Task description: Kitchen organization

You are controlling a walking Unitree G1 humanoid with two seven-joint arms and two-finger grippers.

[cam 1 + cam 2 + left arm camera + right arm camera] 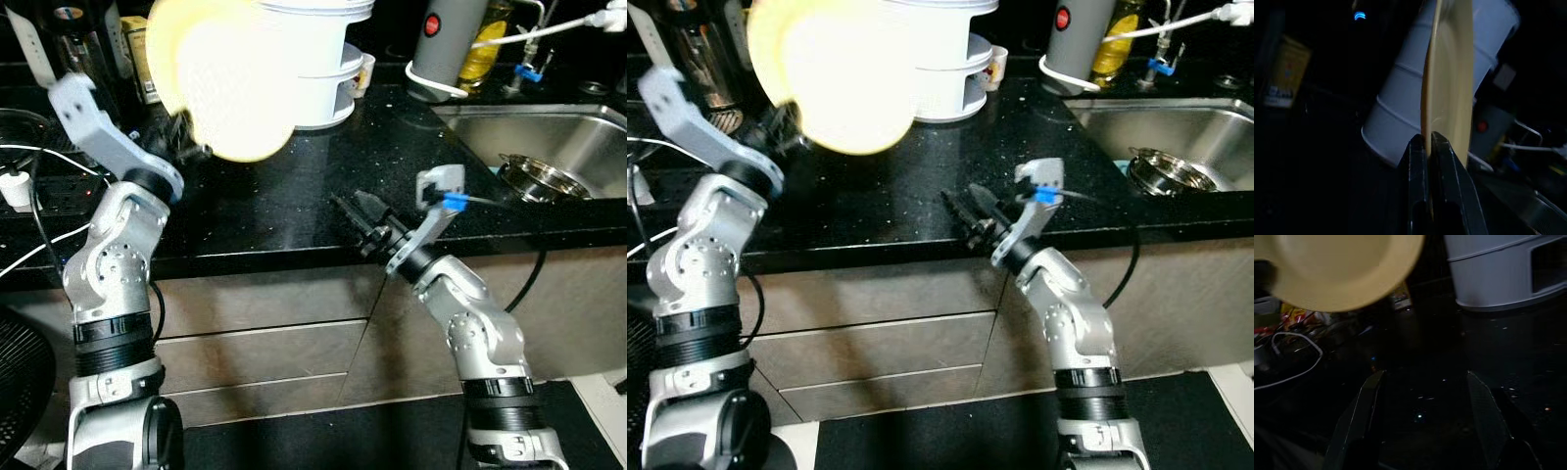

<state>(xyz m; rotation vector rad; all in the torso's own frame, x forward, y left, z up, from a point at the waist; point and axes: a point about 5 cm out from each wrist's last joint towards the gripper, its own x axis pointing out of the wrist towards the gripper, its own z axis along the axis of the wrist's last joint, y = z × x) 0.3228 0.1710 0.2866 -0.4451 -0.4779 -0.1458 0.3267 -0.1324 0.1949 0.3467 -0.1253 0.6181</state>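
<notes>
A black speckled countertop [294,206] runs left to right, from cables past a white stacked container [318,69] to a steel sink [549,137] holding a metal bowl [542,179]. The left gripper [1427,147] is clamped on the lower rim of a yellow plate [220,73], held raised on edge above the counter's left part, its face toward the camera. The right gripper [1422,421] hovers low over the counter's front edge, fingers spread wide and empty.

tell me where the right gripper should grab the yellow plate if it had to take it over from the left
Probably the free rim opposite the left gripper, which pinches the yellow plate's lower edge, holding it on edge above the black counter. The right gripper, open and low by the counter's front edge, could come up from the plate's right side, one finger on each face.
</notes>
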